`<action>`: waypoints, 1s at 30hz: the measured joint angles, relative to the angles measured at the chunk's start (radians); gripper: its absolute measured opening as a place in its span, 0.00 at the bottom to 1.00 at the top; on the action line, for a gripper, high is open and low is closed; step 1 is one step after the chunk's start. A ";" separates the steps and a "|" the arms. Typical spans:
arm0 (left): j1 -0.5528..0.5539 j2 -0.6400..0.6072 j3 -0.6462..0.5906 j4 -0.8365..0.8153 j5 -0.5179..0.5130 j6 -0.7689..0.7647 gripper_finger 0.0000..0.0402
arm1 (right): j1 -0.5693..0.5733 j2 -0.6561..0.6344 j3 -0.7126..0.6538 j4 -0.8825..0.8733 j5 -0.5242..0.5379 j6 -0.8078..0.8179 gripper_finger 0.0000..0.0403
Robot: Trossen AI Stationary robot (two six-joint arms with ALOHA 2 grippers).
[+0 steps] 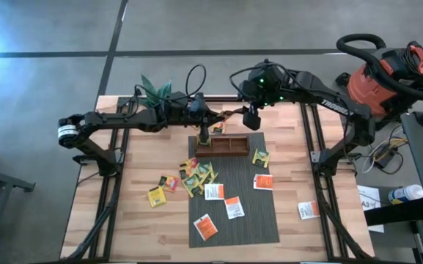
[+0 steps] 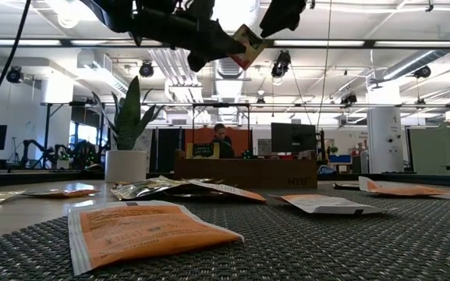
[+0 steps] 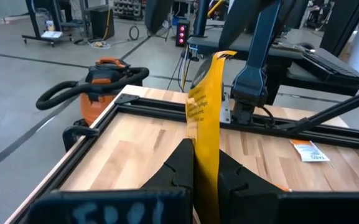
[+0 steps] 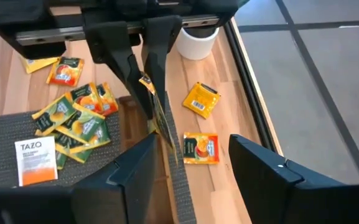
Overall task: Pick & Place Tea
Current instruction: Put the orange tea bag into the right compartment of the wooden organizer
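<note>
Above the tray [image 1: 224,145], left gripper [image 3: 205,163] pinches a yellow sachet [image 3: 205,118]; right gripper [image 4: 191,163] gapes, empty

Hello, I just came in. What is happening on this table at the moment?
The robot is sorting tea sachets. Its left claw is shut on a yellow sachet, held edge-up in the air above the far part of the table. The right claw is open close to that same sachet, so this looks like a hand-over between the arms. Many other sachets lie on the grey mat and the wood beside it, in front of the wooden tray.
</note>
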 joint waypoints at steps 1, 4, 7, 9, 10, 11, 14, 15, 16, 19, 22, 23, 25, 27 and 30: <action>0.000 0.000 0.000 0.002 0.000 0.000 0.05 | 0.001 0.000 -0.009 0.006 0.000 0.000 0.50; 0.000 0.000 0.000 0.006 0.000 0.000 0.05 | 0.005 0.001 -0.038 0.022 -0.001 0.000 0.50; 0.000 0.000 0.000 0.007 0.000 0.000 0.05 | 0.005 0.001 -0.053 0.036 -0.003 0.000 0.50; 0.000 0.001 0.000 0.007 0.000 -0.001 0.05 | 0.005 0.006 -0.057 0.056 -0.003 0.000 0.50; 0.000 0.004 0.000 0.010 0.000 -0.003 0.05 | 0.005 0.008 -0.057 0.068 -0.002 0.002 0.50; 0.000 0.008 0.000 0.014 0.000 -0.011 0.05 | 0.005 0.009 -0.058 0.077 0.000 0.006 0.50; 0.000 0.023 -0.001 0.014 0.000 -0.018 0.05 | 0.006 0.014 -0.058 0.096 0.000 0.000 0.50; 0.000 0.028 -0.001 0.015 0.000 -0.018 0.05 | 0.007 0.015 -0.058 0.092 -0.001 -0.002 0.50; 0.000 0.031 0.002 0.017 0.000 -0.021 0.05 | 0.007 0.017 -0.058 0.085 -0.001 -0.004 0.50; 0.000 0.032 0.004 0.019 0.000 -0.027 0.05 | 0.007 0.018 -0.064 0.076 -0.002 -0.007 0.49; 0.000 0.032 0.006 0.032 0.000 -0.028 0.05 | 0.007 0.018 -0.064 0.068 -0.002 -0.003 0.45; 0.000 0.032 0.006 0.036 0.000 -0.027 0.05 | 0.006 0.018 -0.065 0.066 -0.002 -0.004 0.43; 0.000 0.032 0.006 0.040 0.000 -0.027 0.05 | 0.007 0.018 -0.066 0.065 -0.004 -0.014 0.38; 0.000 0.032 0.007 0.040 0.000 -0.027 0.05 | 0.007 0.018 -0.066 0.071 -0.022 -0.016 0.31; 0.000 0.032 0.007 0.040 0.000 -0.027 0.05 | 0.007 0.018 -0.066 0.083 -0.031 -0.029 0.22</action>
